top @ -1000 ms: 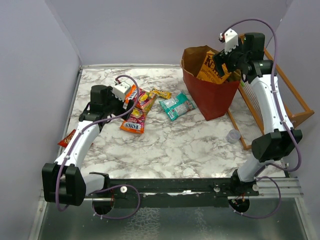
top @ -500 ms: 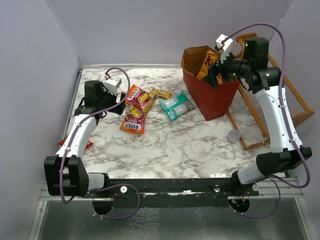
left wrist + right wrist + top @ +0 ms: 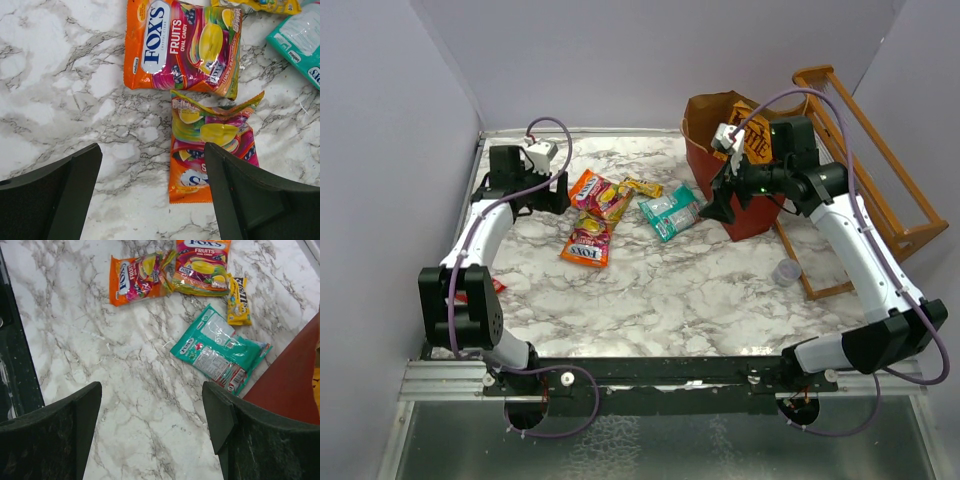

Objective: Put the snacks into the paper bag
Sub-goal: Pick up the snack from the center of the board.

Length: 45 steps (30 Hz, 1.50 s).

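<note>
**A:** How do the hands stand?

**B:** Both are wide and empty. The right gripper hangs above the table, just beside the paper bag. The left gripper hovers just left of the orange candy pouch.

**A:** And the bag itself?

**B:** It stands upright at about one o'clock on the table, red outside and brown inside. Its mouth is open and a tan chip bag pokes out of the top.

**A:** What lies outside it?

**B:** There's a loose cluster at about eleven o'clock. The orange candy pouch is there with a crumpled pouch touching its lower edge, plus a small yellow bar. The teal pouch is nearest the bag, at the bag's nine o'clock.

**A:** So the right arm takes the teal one?

**B:** That's my guess. It lies flat and glossy, so I'd come straight down across its narrow width. I'd pinch a puckered edge rather than the slick middle. Then I'd lift it well above the rim before crossing over, or the bag may tip.
</note>
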{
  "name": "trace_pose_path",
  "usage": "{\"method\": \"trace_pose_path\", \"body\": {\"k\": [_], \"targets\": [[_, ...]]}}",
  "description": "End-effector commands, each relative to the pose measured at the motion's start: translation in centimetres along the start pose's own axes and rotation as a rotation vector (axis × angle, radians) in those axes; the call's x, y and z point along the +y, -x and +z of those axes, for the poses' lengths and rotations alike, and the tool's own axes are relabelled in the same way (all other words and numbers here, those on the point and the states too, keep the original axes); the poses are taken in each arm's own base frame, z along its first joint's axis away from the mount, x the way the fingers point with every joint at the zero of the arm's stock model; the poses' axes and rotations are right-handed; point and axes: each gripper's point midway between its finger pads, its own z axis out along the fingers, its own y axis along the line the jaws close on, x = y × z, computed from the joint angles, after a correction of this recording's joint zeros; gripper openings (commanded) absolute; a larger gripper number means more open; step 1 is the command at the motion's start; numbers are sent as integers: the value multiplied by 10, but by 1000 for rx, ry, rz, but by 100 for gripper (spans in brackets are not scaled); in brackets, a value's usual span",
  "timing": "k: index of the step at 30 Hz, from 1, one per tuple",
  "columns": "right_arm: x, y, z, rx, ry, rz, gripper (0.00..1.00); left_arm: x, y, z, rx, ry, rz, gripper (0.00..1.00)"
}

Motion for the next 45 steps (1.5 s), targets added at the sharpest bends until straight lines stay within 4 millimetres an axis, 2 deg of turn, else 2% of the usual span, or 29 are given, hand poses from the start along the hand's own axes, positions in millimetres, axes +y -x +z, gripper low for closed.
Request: {"method": "trace_pose_path", "body": {"k": [1, 4, 8, 10, 19, 29, 37, 41, 45], "targets": [[17, 13, -5, -70, 51, -62, 81, -5, 10, 16, 8, -94, -57, 85], [20, 9, -6, -70, 53, -62, 81, -2, 13, 33, 17, -128, -83, 85], [19, 6, -7, -62, 39, -62, 81, 5, 0, 67, 69, -168, -123, 83], [18, 4, -7, -56, 29, -59, 81, 11, 5, 78, 71, -177, -127, 82], [13, -9, -2, -28, 6, -48, 80, 30, 2, 117, 88, -259, -197, 81], [10, -15, 1, -7, -2, -39, 80, 24, -7, 137, 115, -413, -278, 69], [10, -18, 1, -1, -9, -39, 80, 12, -19, 143, 136, -514, -321, 56], [10, -20, 1, 2, -12, -37, 80, 7, -22, 144, 133, -559, -330, 49], [10, -22, -2, 8, -25, -40, 80, 4, -19, 143, 120, -593, -324, 35]]}}
